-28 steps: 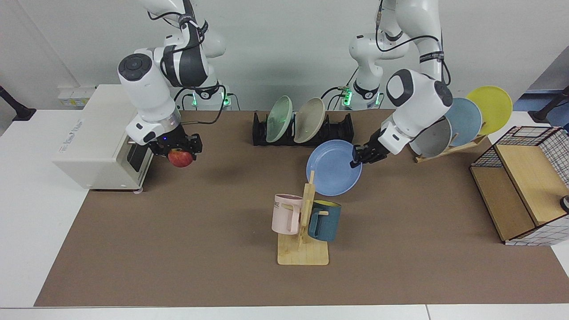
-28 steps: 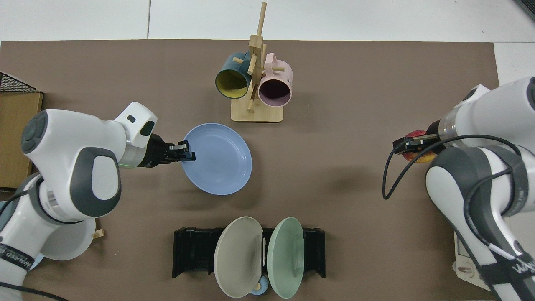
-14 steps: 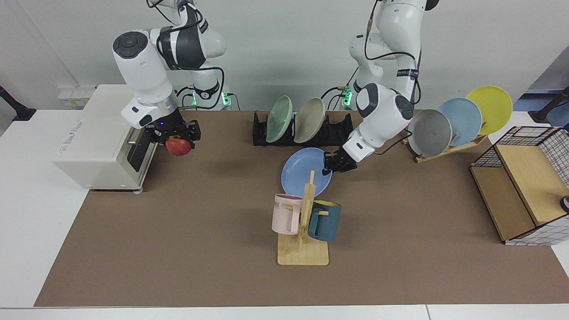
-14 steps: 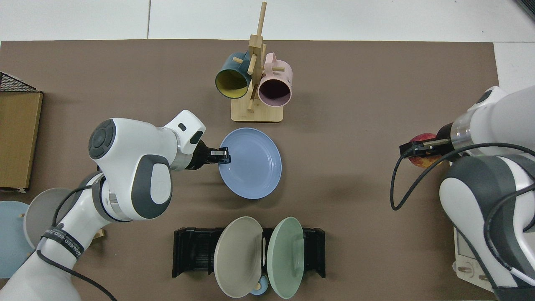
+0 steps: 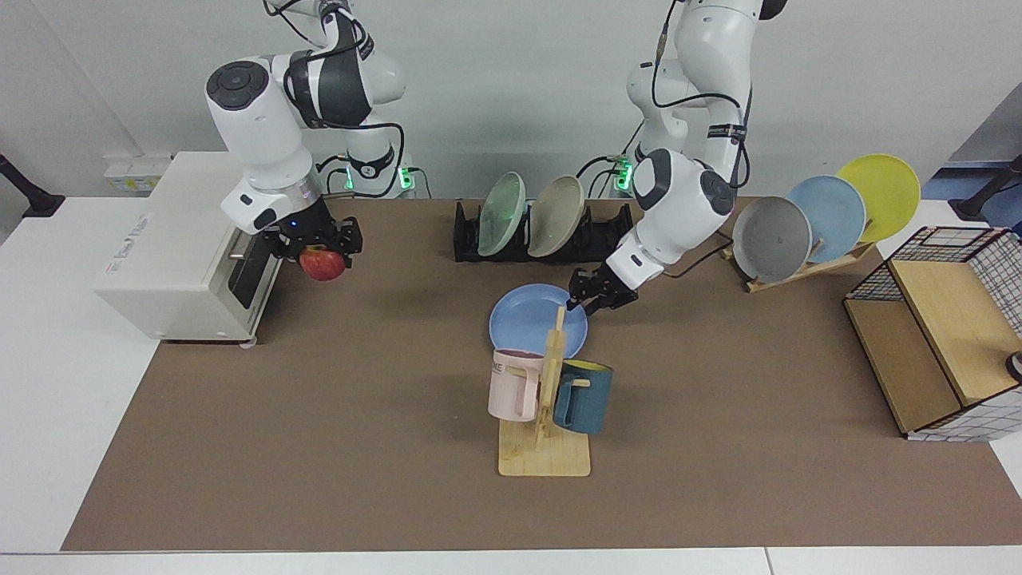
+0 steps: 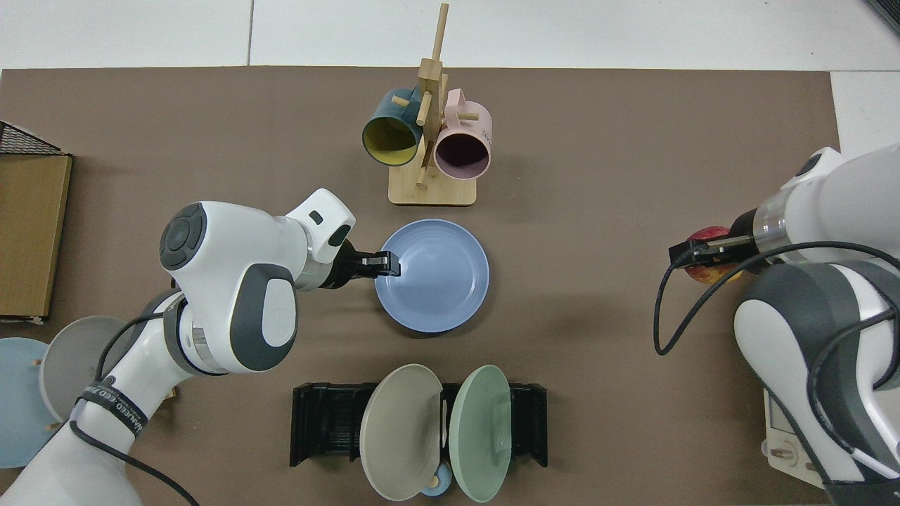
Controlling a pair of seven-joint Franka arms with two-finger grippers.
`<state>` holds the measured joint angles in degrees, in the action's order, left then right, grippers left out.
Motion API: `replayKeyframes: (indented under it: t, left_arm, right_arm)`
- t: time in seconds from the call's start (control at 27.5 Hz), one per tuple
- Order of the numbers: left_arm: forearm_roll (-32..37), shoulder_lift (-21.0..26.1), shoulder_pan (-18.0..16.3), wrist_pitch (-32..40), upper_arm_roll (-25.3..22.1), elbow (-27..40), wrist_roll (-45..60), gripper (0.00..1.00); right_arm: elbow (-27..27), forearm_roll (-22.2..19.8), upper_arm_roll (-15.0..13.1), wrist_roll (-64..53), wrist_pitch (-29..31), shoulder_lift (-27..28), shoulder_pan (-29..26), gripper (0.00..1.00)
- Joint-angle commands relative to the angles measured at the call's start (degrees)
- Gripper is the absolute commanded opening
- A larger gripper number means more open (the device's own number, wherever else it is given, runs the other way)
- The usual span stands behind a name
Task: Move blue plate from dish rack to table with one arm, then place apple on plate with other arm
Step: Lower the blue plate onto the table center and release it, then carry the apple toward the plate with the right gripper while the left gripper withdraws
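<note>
Plate first: the blue plate sits low over the brown mat, between the black dish rack and the wooden mug stand; whether it rests fully on the mat cannot be told. The left gripper is at the plate's rim at the side toward its own arm, fingers opening at the edge. In the facing view the stand's upright post and the pink mug cover the plate's near edge.

In the rack two plates stand on edge side by side — a mint-green plate and a beige plate.

Well apart, the right gripper hangs in the air just beside a white appliance, clamped on the apple, which is clear of the mat.

A teal mug hangs on the stand's other side. At the far edge a slanted wooden rack carries grey, pale blue and yellow plates — beside it a wire-and-wood crate.
</note>
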<state>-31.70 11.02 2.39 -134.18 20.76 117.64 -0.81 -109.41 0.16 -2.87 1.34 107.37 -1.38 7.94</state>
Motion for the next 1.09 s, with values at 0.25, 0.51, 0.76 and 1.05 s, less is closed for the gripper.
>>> replayKeyframes:
  t: [0.25, 0.51, 0.76, 1.05]
  left_arm:
    - [30.72, -5.75, -0.11, 24.81, -2.04, -11.10, 12.32, 0.47]
    - [32.32, -9.60, -1.07, 38.72, -4.14, -18.15, 11.71, 0.67]
    - [33.02, -14.35, -2.83, 42.95, -6.26, -20.08, 7.24, 0.96]
    - [32.85, -14.71, -3.54, 46.38, -7.40, -23.68, 5.29, 0.99]
  right_arm:
    - [-0.28, -0.25, 0.49, 4.99, 0.30, -0.02, 2.87, 0.00]
    - [-0.10, -0.16, 0.49, 13.06, 2.31, 0.77, 7.96, 0.00]
    - [2.18, 0.28, 0.49, 23.43, 2.84, 3.40, 14.29, 0.00]
    - [7.10, -0.16, 0.58, 34.07, 2.84, 8.76, 20.36, 0.00]
